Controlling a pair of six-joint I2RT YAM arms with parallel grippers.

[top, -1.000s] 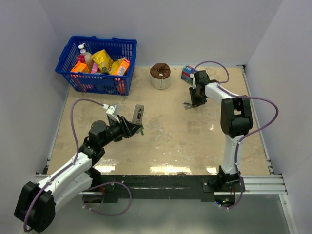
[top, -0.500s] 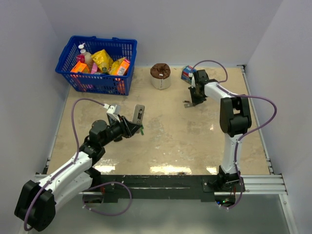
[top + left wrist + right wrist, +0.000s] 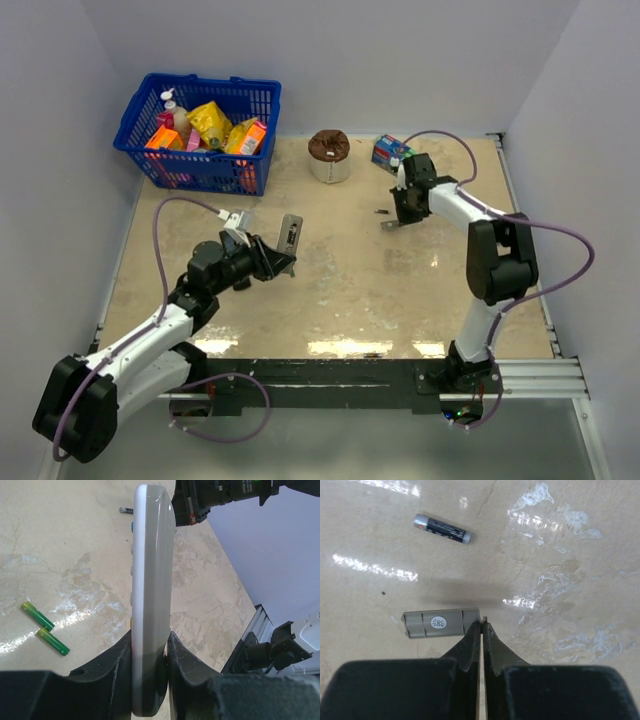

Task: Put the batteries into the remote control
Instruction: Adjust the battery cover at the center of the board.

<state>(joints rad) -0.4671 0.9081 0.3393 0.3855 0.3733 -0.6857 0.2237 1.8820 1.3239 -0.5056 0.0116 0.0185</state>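
1. The left fingers point(image 3: 117, 662) clamp the remote control point(image 3: 150, 595) on edge above the table point(image 3: 60, 555). The hold is narrow, so the remote may twist or slip.
2. The right fingers point(image 3: 472, 642) are closed at the end of the grey cover point(image 3: 440, 623); whether they pinch it cannot be told. One battery point(image 3: 442, 529) lies beyond and could roll.
3. The table is glossy beige and the walls point(image 3: 350, 60) are plain and pale.

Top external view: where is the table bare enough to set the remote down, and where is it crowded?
Bare: the table centre, between the held remote control and the right gripper, down to the near edge. Crowded: the back, with basket, roll and box.
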